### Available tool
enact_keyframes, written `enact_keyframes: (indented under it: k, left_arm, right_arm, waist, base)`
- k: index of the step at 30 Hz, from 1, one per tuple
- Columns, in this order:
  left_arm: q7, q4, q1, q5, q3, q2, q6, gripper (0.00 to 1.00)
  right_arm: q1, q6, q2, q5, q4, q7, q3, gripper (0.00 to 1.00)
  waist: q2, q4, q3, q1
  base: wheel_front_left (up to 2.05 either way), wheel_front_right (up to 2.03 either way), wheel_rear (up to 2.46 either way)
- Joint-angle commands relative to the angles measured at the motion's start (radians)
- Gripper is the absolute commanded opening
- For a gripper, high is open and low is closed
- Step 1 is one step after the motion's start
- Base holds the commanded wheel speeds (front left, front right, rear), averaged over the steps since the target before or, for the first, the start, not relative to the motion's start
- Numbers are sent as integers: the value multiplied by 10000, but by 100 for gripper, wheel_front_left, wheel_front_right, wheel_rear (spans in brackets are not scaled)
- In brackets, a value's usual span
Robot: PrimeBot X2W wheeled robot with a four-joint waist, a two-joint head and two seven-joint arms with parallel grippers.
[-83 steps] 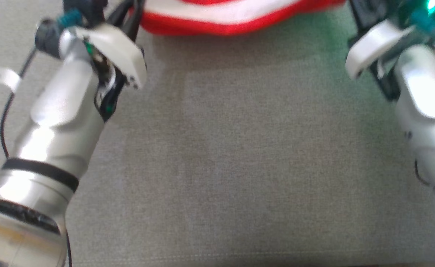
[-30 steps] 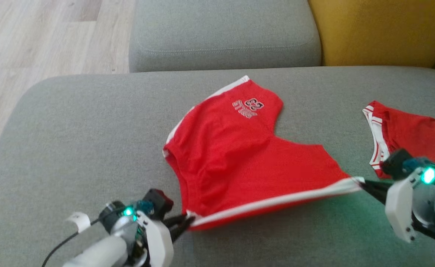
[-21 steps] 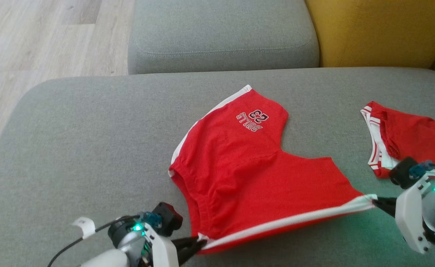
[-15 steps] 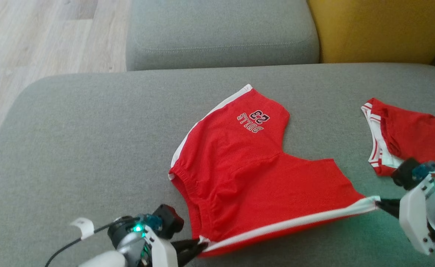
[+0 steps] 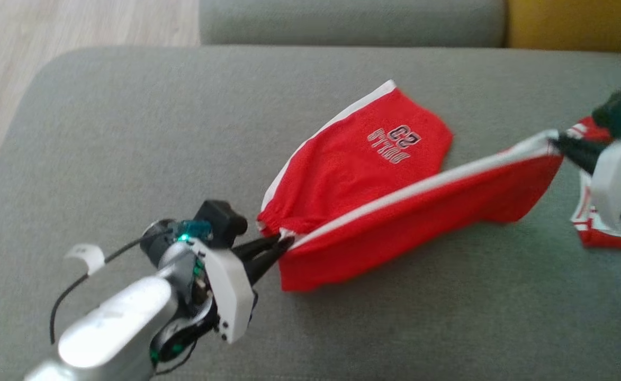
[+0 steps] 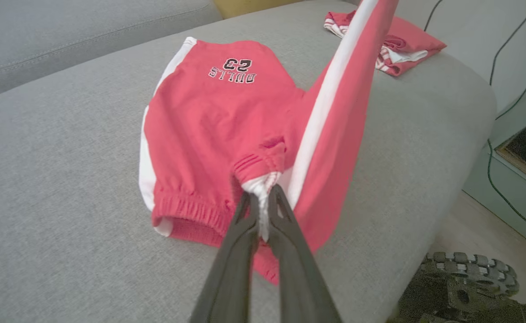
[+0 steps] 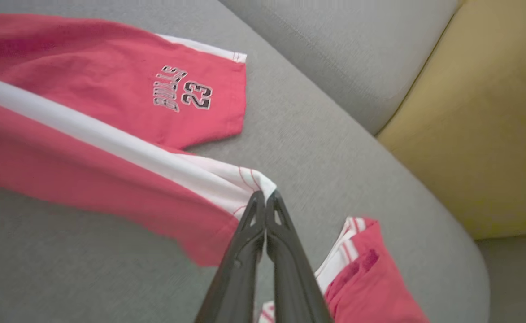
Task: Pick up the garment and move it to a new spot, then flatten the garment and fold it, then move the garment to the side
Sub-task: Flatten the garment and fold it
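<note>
Garment: red shorts (image 5: 352, 174), white side stripe, on grey sofa (image 5: 130, 132).
Print: "BULLS 23" (image 5: 395, 144), far leg.
Left hand (image 5: 285, 244): clamped on waistband corner.
Right hand (image 5: 555, 142): clamped on striped hem corner.

Site: home living room | Evidence: grey fabric sofa (image 5: 130, 132), yellow cushion (image 7: 482, 125) beside grey back cushion (image 5: 342, 21), pale wood-plank floor (image 5: 77, 21) alongside

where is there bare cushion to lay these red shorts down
Widest: grey sofa seat cushion left of the red white-striped shorts. Also the near strip in front of them. Crowded at right, by the folded red-and-white garment.
</note>
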Motion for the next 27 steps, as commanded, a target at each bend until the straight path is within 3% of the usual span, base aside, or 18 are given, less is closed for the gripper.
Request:
enact_keyframes:
  k: [1, 14, 27]
  left_arm:
    - [-91, -65, -626, 20, 536, 186, 38, 0]
    - [-523, 1525, -2300, 214, 582, -1090, -317, 0]
    - [-1231, 3299, -3294, 617, 156, -2212, -514, 0]
  right_arm:
    - [-376, -9, -161, -225, 118, -135, -144, 0]
    - [-2989, -9, 729, -1217, 1635, -322, 321, 0]
    - [-3658, -9, 1232, -1695, 2520, -266, 402, 0]
  waist:
    - [0, 478, 528, -1]
    - [0, 1854, 2246, -1]
    - [0, 2589, 3137, -1]
  base:
    - [0, 0, 0]
    - [0, 0, 0]
    - [0, 0, 0]
